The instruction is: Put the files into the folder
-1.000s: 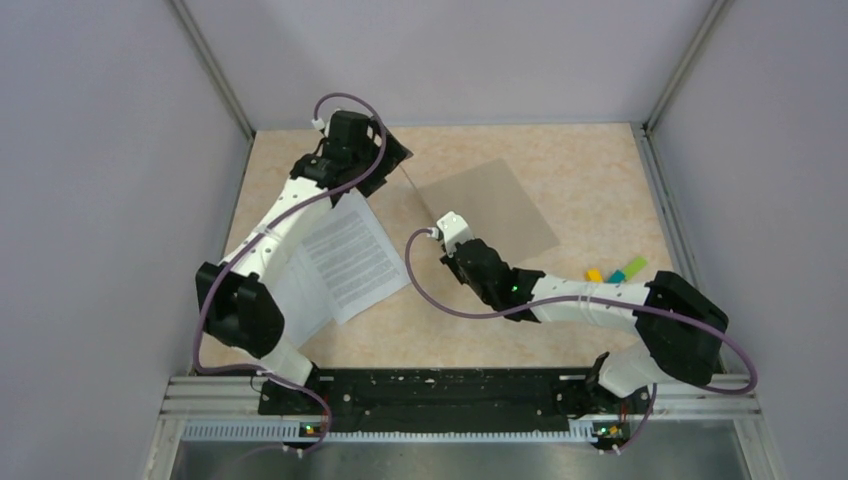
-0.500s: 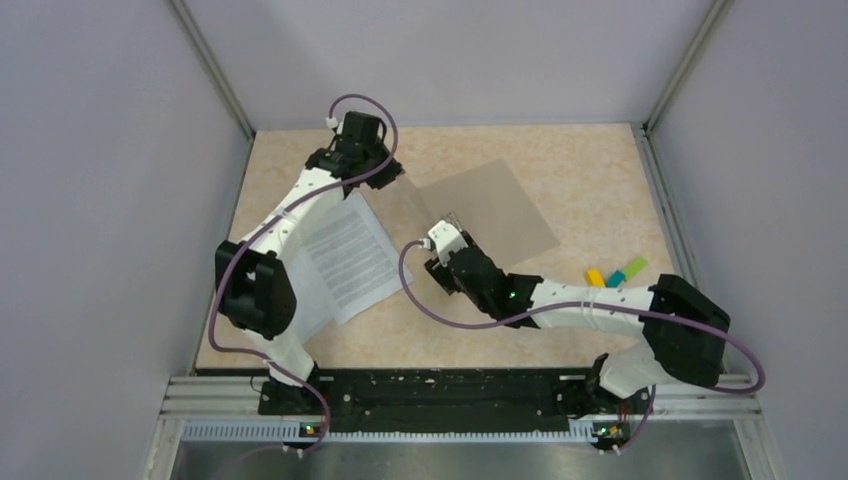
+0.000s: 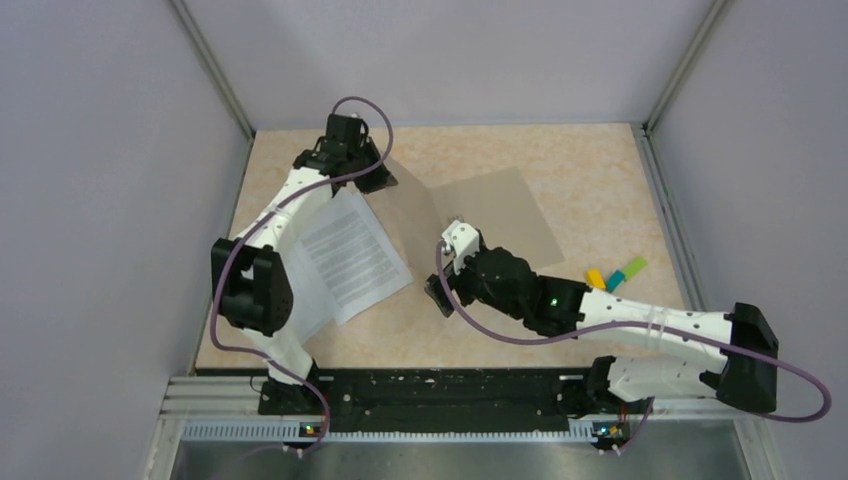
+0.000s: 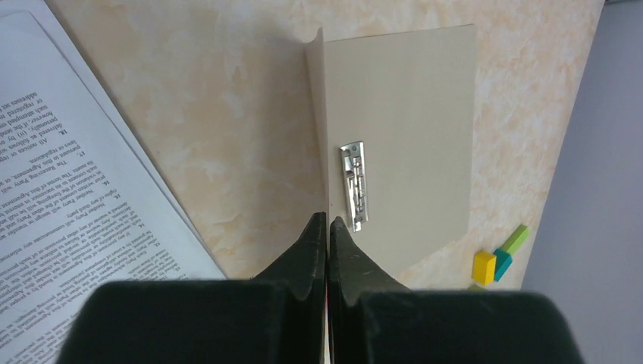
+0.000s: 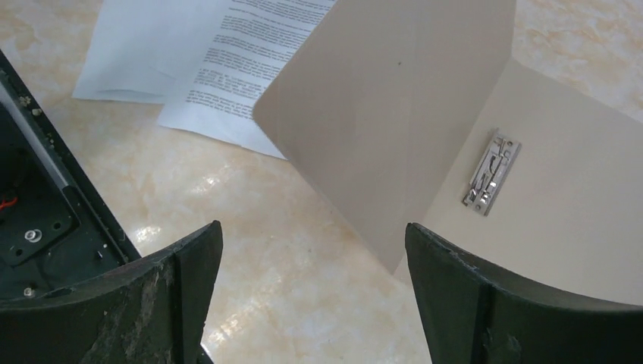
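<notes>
The brown folder (image 3: 500,210) lies open at the table's middle back, its lower leaf (image 4: 402,129) flat with a metal clip (image 4: 353,184) on it. Its cover (image 5: 387,106) stands lifted. In the left wrist view the cover shows edge-on (image 4: 319,114), running into my left gripper (image 4: 327,221), which is shut on it; from above, this left gripper (image 3: 385,180) sits at the cover's far left edge. The files (image 3: 345,250), white printed sheets (image 4: 61,197), lie left of the folder. My right gripper (image 5: 312,231) hangs open and empty near the folder's front corner (image 3: 442,292).
Small yellow, teal and green blocks (image 3: 615,272) lie right of the folder, also showing in the left wrist view as blocks (image 4: 497,258). Grey walls close the table on three sides. The arms' black base rail (image 3: 430,390) runs along the near edge.
My left gripper has closed on the folder's cover and now holds it lifted. My right gripper has opened, let the cover go and drawn back toward the near side.
</notes>
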Controlling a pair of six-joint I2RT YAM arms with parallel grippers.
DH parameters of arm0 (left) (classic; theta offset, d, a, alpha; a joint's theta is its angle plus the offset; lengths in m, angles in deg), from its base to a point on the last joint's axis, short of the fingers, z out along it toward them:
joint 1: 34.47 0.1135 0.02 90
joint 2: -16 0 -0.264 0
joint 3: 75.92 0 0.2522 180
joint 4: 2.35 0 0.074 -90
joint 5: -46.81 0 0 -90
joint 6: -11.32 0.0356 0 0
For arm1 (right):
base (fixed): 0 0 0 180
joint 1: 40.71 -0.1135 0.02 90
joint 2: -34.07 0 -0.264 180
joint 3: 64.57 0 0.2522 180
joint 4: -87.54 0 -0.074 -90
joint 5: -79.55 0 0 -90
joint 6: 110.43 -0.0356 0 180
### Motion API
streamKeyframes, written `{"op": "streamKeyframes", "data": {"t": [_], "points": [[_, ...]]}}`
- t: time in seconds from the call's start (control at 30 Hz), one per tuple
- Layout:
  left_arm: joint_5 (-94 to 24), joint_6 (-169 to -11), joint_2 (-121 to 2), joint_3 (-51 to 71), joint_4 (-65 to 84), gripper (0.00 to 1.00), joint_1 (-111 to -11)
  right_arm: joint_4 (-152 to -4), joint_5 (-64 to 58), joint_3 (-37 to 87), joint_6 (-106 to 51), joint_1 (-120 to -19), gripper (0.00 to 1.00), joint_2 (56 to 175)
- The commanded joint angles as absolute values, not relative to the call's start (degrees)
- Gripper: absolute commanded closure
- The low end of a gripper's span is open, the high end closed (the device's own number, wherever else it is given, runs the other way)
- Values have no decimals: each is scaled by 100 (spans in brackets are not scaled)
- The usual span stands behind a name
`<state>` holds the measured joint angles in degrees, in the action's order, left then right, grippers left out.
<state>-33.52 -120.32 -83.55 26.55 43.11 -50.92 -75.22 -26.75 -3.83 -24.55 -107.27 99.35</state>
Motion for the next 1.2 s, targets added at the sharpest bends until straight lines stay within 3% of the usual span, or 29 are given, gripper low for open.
{"op": "streamKeyframes", "data": {"t": [0.0, 0.2, 0.47, 0.57, 0.67, 0.77, 0.9, 1.17], "points": [[-2425, -11383, -7951, 2362, 4257, 100, -4961, -6930, -2645, 170, -2785, -10660, 11, 9906], [-1603, -10803, -7673, 2042, 4638, 100, -4767, -6598, -2315, 306, -3209, -9951, 11, 9944], [-1361, -10892, -7211, 1227, 4427, 99, -4756, -6418, -2048, 195, -3775, -9149, 11, 10238], [-1635, -10922, -6985, 962, 4436, 87, -4757, -6376, -2025, 157, -4020, -9033, 11, 10456], [-2251, -10789, -6774, 917, 4714, 53, -4757, -6321, -2089, 160, -4237, -9019, 12, 10730], [-3026, -10706, -6447, 913, 4913, 29, -4757, -6319, -2192, 150, -4456, -9025, 14, 11026], [-3975, -10555, -6051, 1052, 5132, 22, -4764, -6426, -2223, 117, -4633, -9019, 19, 11429], [-4716, -10313, -5740, 1255, 5473, 24, -4961, -6644, -2324, 192, -4894, -9021, 23, 12289]]}}
